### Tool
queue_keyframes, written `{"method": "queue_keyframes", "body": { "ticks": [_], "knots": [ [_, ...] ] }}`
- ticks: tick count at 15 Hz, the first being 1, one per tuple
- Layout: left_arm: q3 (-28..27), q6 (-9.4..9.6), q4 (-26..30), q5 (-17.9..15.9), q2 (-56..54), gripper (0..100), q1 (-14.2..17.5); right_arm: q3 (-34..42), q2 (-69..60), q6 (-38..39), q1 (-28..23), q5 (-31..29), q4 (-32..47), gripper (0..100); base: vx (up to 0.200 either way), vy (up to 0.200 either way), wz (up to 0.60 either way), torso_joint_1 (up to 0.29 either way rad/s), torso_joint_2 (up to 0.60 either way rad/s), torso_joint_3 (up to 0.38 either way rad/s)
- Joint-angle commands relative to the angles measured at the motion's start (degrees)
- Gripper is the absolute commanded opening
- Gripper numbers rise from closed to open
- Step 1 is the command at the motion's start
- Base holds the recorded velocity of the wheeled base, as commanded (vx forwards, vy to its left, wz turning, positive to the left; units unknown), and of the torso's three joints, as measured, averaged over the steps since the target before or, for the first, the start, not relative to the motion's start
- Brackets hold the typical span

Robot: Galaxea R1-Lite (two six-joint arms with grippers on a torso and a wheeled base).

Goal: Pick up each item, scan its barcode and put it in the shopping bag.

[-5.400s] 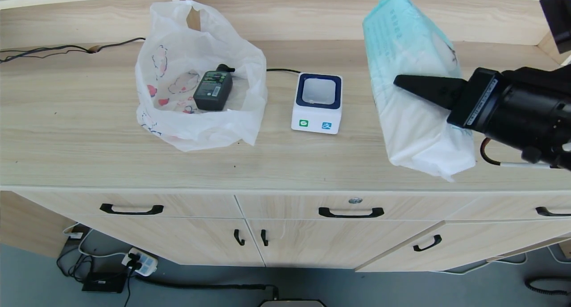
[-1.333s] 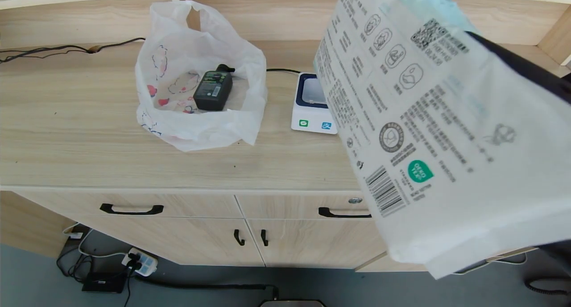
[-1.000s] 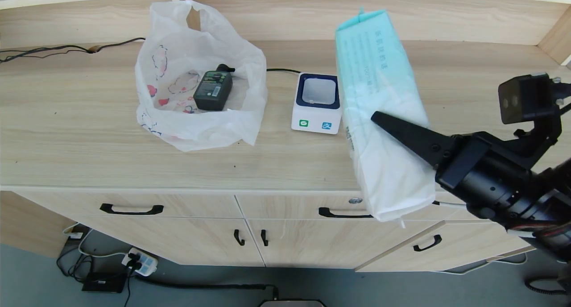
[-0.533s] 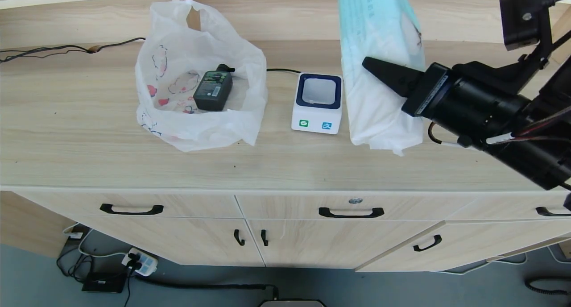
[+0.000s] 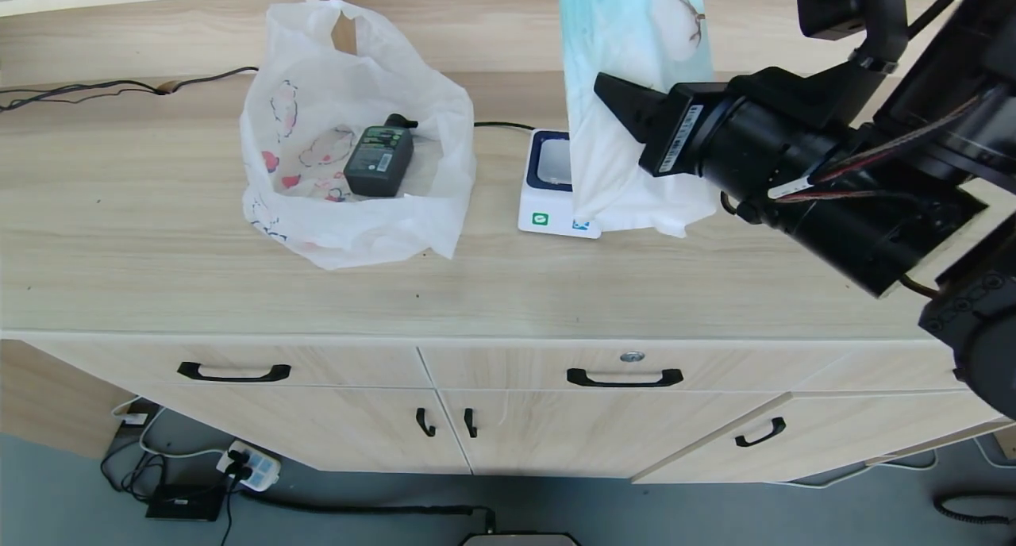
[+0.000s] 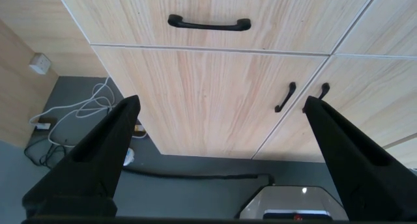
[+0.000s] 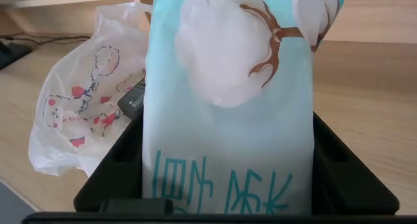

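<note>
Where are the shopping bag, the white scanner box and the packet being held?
shopping bag (image 5: 373, 240), head view, front wall of the plastic.
scanner box (image 5: 542, 205), head view, its white front face.
packet (image 5: 635, 46), head view, its teal upper part.

Right gripper (image 5: 617, 95) raised, clamping the tissue pack (image 5: 635, 30) — left gripper (image 6: 221, 103) low, jaws apart

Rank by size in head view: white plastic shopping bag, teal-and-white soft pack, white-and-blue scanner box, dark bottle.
White plastic shopping bag
Teal-and-white soft pack, held up, nearer camera
White-and-blue scanner box and dark bottle: too close, scanner partly covered
</note>
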Motion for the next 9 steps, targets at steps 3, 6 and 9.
{"method": "queue_keyframes", "body": {
  "ticks": [3, 6, 9],
  "knots": [
    [0.0, 0.08, -0.1, 0.0, 0.1, 100, -0.1, -9.0, 10.9, -0.1, 0.4, 0.1, -4.5, 0, 0.0, 0.0, 0.0, 0.0, 0.0, 0.0],
    [0.0, 0.08, -0.2, 0.0, 0.1, 100, 0.0, -11.9, 13.6, -0.5, -0.2, -0.1, -5.8, 0, 0.0, 0.0, 0.0, 0.0, 0.0, 0.0],
    [0.0, 0.08, -0.2, 0.0, 0.1, 100, 0.0, -13.8, 15.9, -0.4, -0.2, 0.0, -6.2, 0, 0.0, 0.0, 0.0, 0.0, 0.0, 0.0]
  ]
}}
